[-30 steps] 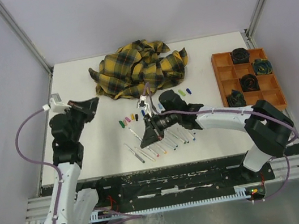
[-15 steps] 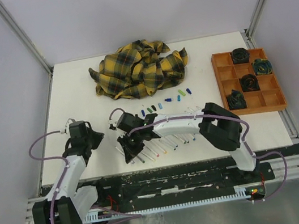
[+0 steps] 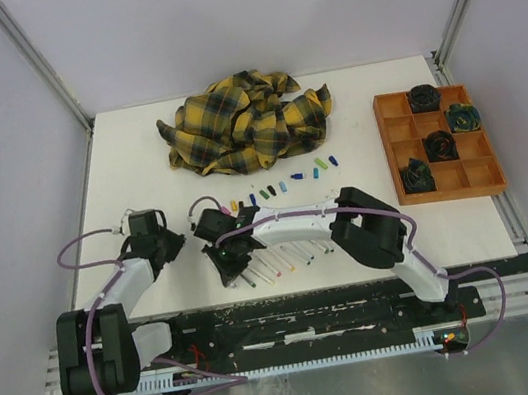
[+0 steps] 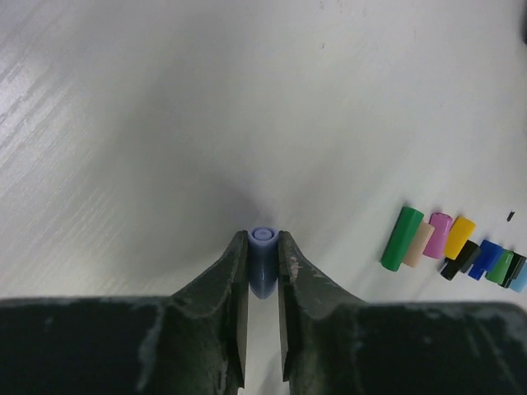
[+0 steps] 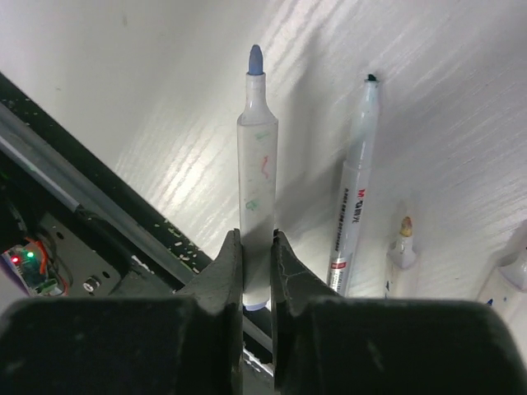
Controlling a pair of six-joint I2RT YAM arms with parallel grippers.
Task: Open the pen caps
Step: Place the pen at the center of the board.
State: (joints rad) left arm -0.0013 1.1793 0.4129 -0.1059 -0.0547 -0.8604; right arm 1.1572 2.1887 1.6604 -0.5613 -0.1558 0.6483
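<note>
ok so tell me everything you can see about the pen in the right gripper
The pen is a thin white plastic-looking barrel with faint green and red marks, uncapped, its lilac tip bare and pointing away from the wrist camera. The right gripper pinches its rear part between both fingers. It lies alongside a neighbouring pen, apart from it, near the front edge of the table. Whether it rests on that surface is unclear.

Bright even light; soft shadows; sheen on table [image 5: 177, 169]; close foreground blurred.
</note>
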